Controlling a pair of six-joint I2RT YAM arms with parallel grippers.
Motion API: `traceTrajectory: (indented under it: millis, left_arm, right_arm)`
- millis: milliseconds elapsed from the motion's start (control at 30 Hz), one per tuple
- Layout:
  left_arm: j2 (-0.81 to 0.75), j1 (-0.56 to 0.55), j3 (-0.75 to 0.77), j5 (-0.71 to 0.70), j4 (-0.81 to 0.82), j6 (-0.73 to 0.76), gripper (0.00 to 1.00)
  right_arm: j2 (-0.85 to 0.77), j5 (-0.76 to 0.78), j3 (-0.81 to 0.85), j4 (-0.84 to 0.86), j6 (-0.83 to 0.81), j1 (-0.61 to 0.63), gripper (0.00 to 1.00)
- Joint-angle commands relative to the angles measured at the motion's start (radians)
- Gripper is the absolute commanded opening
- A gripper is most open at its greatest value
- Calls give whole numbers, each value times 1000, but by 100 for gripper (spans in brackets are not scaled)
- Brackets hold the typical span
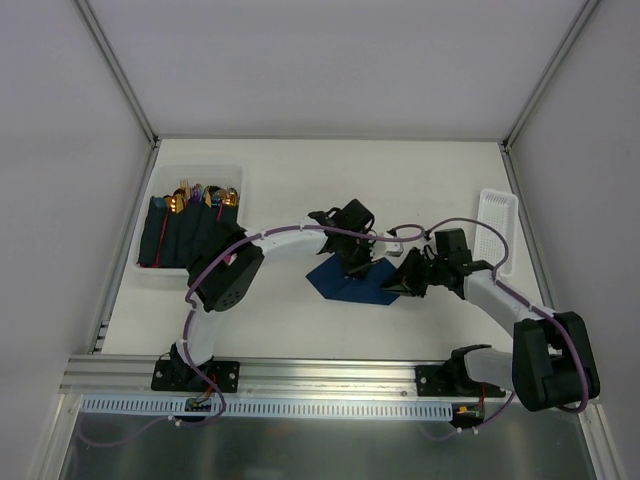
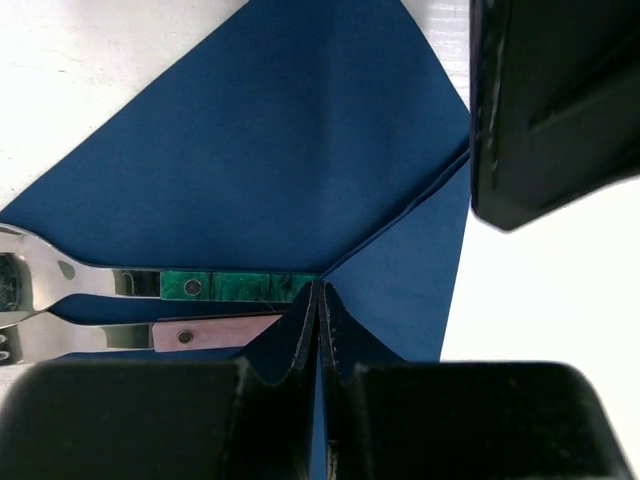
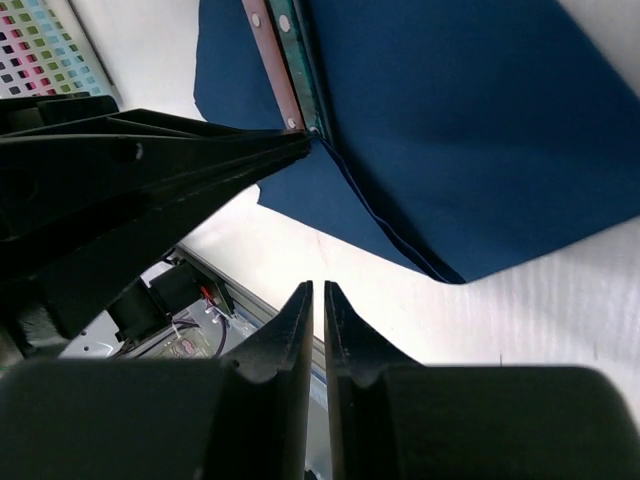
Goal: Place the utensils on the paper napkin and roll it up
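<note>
Far left on the tabletop [image 1: 280, 180]: a white bin [image 1: 200, 172] packed with dark blue rolls [image 1: 185, 235]. At centre, left gripper [image 2: 318, 300] clamped on a folded edge of the paper napkin [image 2: 270, 150], spread flat there. Lying on it, the utensils [image 2: 90, 283], handles inlaid green and pink, ends at that fold. Just right, right gripper [image 3: 318, 290] pressed together, holding nothing, above bare tabletop. Far right: a white basket [image 1: 497, 225].

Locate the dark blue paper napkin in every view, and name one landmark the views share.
Top external: the dark navy-blue paper napkin lies mid-table, partly under the arms.
Left wrist: the napkin fills the upper centre.
Right wrist: the napkin is at top right.
Shared landmark: the black left hand, pinching the napkin's fold.
</note>
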Motion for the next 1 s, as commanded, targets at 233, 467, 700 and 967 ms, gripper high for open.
traceTrajectory:
  millis: [233, 467, 700, 967]
  left_arm:
    - [22, 11, 41, -6, -1, 3, 0]
    - [31, 13, 47, 0, 0, -11, 0]
    - [31, 17, 52, 9, -1, -25, 0]
    - [-16, 45, 59, 4, -3, -104, 15]
  right_arm:
    - [132, 0, -2, 158, 83, 77, 10]
    - [229, 0, -17, 235, 104, 89, 8]
    - [307, 19, -15, 253, 101, 90, 6]
    - [345, 53, -23, 238, 98, 90, 3]
